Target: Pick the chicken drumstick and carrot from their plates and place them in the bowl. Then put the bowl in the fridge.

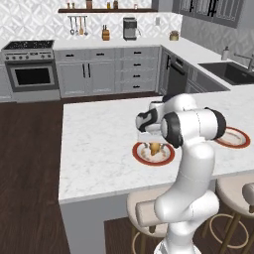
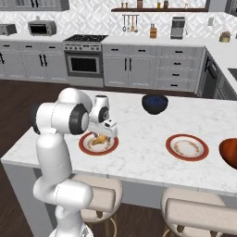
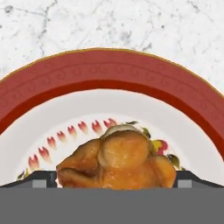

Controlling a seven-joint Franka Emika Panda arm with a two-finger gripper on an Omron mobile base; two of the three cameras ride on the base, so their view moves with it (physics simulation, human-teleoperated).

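The golden-tan chicken drumstick (image 3: 117,162) lies on a red-rimmed plate (image 3: 109,70) on the island counter, also seen as drumstick (image 1: 155,147) on plate (image 1: 141,158) and as drumstick (image 2: 97,139) on plate (image 2: 85,147). My gripper (image 3: 116,183) points straight down over it, open, with one dark fingertip (image 3: 43,179) on each side of the meat. It shows as gripper (image 1: 155,142) and gripper (image 2: 103,134). A second red-rimmed plate (image 2: 187,147) lies to the right; the carrot cannot be made out on it. The terracotta bowl (image 2: 229,152) is at the right edge. The fridge is out of view.
A dark blue-black bowl (image 2: 154,104) stands at the far side of the island. Stools (image 2: 203,215) stand under the near edge of the counter. The stove (image 2: 84,60) and grey cabinets line the back wall, and a sink (image 1: 232,71) is at the right.
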